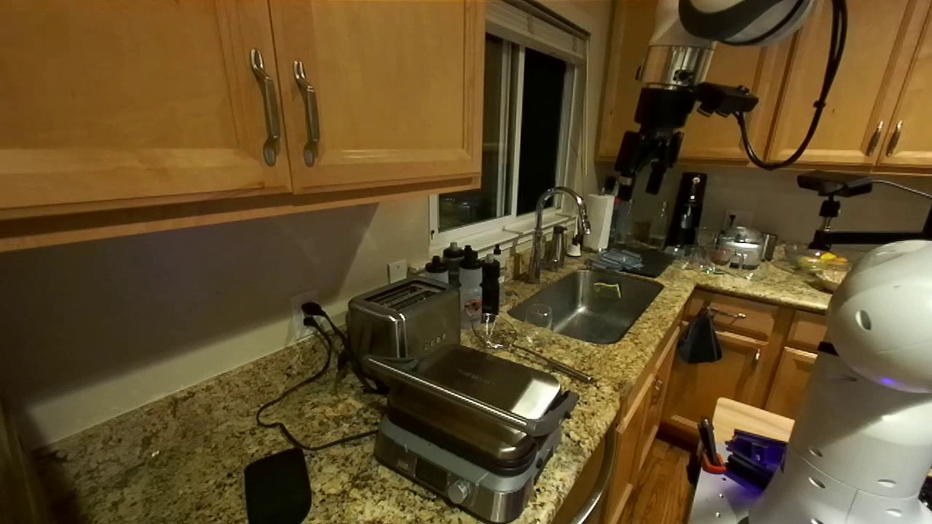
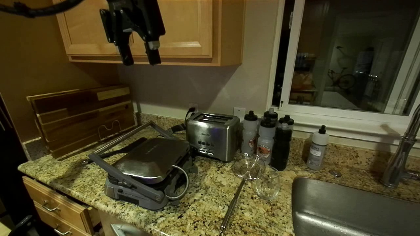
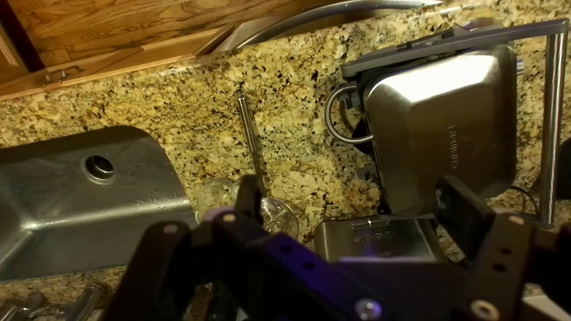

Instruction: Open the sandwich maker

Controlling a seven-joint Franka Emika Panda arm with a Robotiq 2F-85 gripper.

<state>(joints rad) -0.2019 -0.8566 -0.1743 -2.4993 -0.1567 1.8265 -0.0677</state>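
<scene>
The sandwich maker [image 1: 484, 382] is a wide brushed-steel and black press on the granite counter. It also shows in an exterior view [image 2: 152, 160] and in the wrist view [image 3: 446, 129]. Its lid is down and the plates are hidden. Its steel bar handle [image 1: 451, 393] runs across the front; the bar also shows at the right of the wrist view [image 3: 552, 120]. My gripper [image 2: 141, 60] is open and empty, high above the counter with fingers pointing down. It touches nothing. In the wrist view, the fingers [image 3: 354, 200] are wide apart.
A silver toaster [image 2: 213, 137] stands right behind the sandwich maker. Several bottles [image 2: 265, 141], a glass [image 2: 267, 183] and a long-handled strainer [image 2: 233, 206] are beside it, near the sink [image 1: 590, 313]. Upper cabinets [image 1: 378, 94] hang over the counter. A cord [image 1: 273, 422] lies there.
</scene>
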